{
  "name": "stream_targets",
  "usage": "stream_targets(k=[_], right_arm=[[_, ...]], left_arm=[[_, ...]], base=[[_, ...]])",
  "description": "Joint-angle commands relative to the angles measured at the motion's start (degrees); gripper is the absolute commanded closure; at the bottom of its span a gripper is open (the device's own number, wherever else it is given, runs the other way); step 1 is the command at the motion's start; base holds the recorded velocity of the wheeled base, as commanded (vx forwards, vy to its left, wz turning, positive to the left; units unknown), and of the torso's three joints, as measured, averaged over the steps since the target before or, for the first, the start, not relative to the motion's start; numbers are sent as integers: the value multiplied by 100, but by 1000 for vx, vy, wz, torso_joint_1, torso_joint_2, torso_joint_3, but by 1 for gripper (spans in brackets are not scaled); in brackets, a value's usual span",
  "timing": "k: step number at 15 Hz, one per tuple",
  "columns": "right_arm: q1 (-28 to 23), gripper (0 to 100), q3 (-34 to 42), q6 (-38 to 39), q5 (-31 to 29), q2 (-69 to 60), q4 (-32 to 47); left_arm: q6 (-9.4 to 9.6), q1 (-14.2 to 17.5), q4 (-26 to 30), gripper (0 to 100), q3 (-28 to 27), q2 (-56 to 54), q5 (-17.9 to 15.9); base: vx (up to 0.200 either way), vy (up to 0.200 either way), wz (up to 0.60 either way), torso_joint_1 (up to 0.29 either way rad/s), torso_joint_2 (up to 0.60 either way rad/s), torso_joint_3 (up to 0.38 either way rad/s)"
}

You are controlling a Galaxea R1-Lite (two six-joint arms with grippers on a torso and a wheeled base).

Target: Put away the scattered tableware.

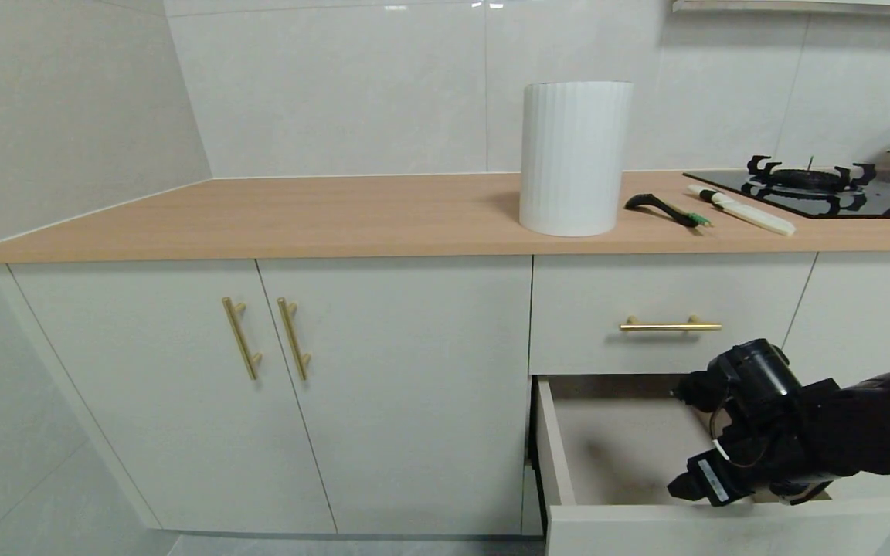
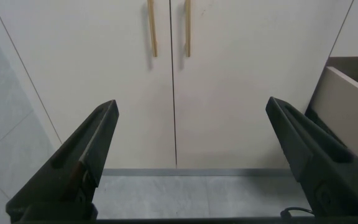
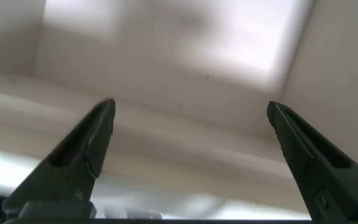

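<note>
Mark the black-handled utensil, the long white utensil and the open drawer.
Black-handled utensil (image 1: 661, 208), head view, handle middle.
Long white utensil (image 1: 746, 211), head view, mid-length.
Open white drawer (image 1: 555, 448), head view, left side wall.

Two pieces lay flat on the countertop (image 1: 337, 216), right of the white ribbed canister (image 1: 575, 158): a black-handled utensil (image 1: 665, 208) with a green tip, and just beside it a long cream utensil (image 1: 742, 210), angled by the stove (image 1: 816, 189).

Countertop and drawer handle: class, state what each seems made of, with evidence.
Tan countertop: matt wood or wood-look laminate, judging by faint lengthwise grain. Gold bar drawer handle: probably brushed brass-toned metal, judging by its soft sheen.
</note>
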Motion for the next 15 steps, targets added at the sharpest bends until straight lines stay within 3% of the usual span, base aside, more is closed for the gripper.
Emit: stream_targets(k=[1,9,12,15], right_arm=[[108,0,-8,-99,-10,-270,276],[626,0,1,-714,-19,-578,2156],[837,0,-8,-723,-19,-551,2402],[688,0,-368,-362,-10,-569,2367]], left_arm=[[0,1,-1,0,1,7,1],[0,1,-1,0,1,7,1],[0,1,-1,0,1,7,1],[0,1,-1,0,1,7,1]], base=[[0,0,0,0,0,0],[0,0,0,0,0,0],[0,0,0,0,0,0],[0,0,0,0,0,0]])
